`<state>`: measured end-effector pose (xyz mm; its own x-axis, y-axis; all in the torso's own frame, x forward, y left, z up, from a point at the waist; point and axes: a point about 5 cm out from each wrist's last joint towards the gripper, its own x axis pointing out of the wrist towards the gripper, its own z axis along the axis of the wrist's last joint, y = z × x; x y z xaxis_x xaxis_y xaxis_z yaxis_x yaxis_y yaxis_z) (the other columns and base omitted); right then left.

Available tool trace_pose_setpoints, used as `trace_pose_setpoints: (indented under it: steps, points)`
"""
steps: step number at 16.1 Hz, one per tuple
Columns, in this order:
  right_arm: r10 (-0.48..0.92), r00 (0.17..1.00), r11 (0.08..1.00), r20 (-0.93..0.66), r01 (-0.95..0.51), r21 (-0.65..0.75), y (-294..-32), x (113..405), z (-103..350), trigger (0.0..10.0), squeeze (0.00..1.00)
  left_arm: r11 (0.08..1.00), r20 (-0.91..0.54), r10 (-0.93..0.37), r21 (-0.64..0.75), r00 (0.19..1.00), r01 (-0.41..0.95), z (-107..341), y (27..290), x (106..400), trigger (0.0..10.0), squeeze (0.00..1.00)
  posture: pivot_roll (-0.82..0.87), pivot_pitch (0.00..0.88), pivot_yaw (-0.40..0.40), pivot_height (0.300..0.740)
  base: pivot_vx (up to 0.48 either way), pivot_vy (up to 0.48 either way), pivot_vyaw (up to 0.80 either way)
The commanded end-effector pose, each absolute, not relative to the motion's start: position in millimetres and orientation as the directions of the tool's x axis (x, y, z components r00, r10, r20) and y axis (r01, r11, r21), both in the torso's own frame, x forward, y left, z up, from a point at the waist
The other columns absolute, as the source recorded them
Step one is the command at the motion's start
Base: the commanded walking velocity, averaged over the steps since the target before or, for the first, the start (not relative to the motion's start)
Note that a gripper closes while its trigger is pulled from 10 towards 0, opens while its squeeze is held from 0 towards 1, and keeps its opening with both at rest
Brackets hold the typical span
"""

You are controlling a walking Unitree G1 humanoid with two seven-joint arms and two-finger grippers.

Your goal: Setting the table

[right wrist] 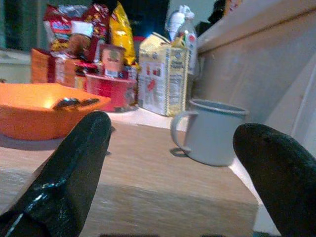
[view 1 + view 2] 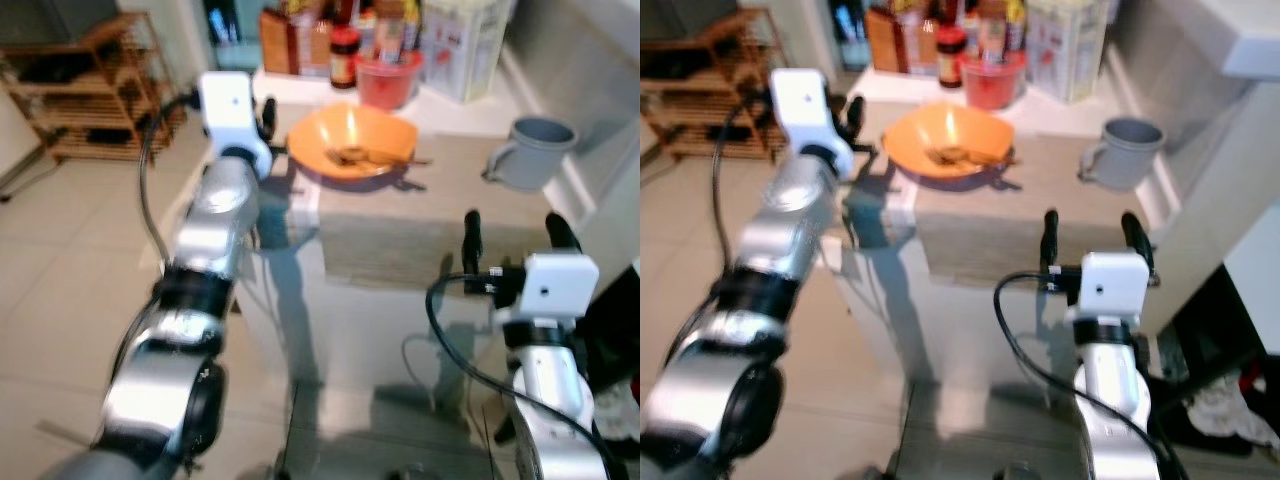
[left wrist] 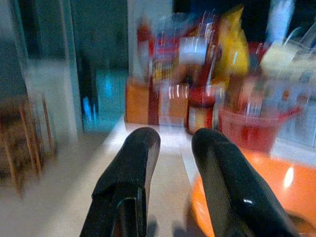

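An orange bowl (image 2: 352, 140) with a spoon (image 2: 352, 155) lying in it sits at the far side of the table, on a beige placemat (image 2: 420, 250). To its right stands a grey mug (image 2: 530, 152). My left gripper (image 2: 264, 114) hovers at the bowl's left rim, and in the left wrist view its fingers (image 3: 131, 168) are a little apart with nothing between them. My right gripper (image 2: 515, 234) is open over the near right of the placemat and empty. It points toward the mug (image 1: 212, 131), with the bowl (image 1: 44, 106) off to its left.
A red tub (image 2: 388, 78), a carton (image 2: 465, 45), jars and snack packets crowd the table's far edge. A wooden rack (image 2: 90, 85) stands on the tiled floor at the left. A pale wall ledge (image 2: 590, 110) runs along the table's right side.
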<state>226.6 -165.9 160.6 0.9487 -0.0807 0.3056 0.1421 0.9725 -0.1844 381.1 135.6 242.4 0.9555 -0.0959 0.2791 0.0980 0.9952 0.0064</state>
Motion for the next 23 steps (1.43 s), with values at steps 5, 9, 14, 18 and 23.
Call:
trace_pose_setpoints:
  steps: [5, 9, 14, 18, 23]
  points:
    - [-0.076, 0.956, 0.982, 0.284, 0.121, -0.144, -166.1, 236.4, 157.4, 10.0, 0.0, 0.948, 0.26, -0.308, 0.158, 0.915, 0.275, 206.1, 127.9, 316.9, 10.0, 0.0, 0.0, 0.0, 0.042, 0.718, 0.0, 0.0, 0.0]
    - [-0.058, 0.956, 0.986, 0.289, 0.101, -0.136, -163.4, 241.5, 158.3, 10.0, 0.0, 0.952, 0.213, -0.3, 0.126, 0.93, 0.278, 199.9, 122.3, 311.4, 10.0, 0.0, 0.0, 0.0, 0.038, 0.718, 0.0, -0.36, 0.0]
    - [-0.045, 0.957, 0.986, 0.287, 0.09, -0.144, -162.5, 240.8, 157.8, 10.0, 0.0, 0.962, 0.172, -0.266, 0.112, 0.948, 0.25, 196.4, 120.8, 317.5, 10.0, 0.0, -0.01, 0.0, 0.034, 0.718, 0.0, -0.474, 0.0]
    - [-0.043, 0.96, 0.985, 0.277, 0.088, -0.152, -164.0, 241.2, 156.1, 10.0, 0.0, 0.977, 0.159, -0.196, 0.115, 0.968, 0.179, 195.5, 126.8, 324.5, 10.0, 0.0, -0.02, 0.0, 0.035, 0.718, 0.0, 0.0, 0.0]
    - [0.036, 0.966, 0.989, 0.257, 0.003, -0.15, -155.3, 243.7, 155.1, 10.0, 0.0, 0.979, 0.195, -0.203, 0.066, 0.96, 0.193, 204.1, 120.0, 324.2, 10.0, 0.0, -0.02, 0.0, 0.034, 0.718, 0.159, 0.1, 0.0]
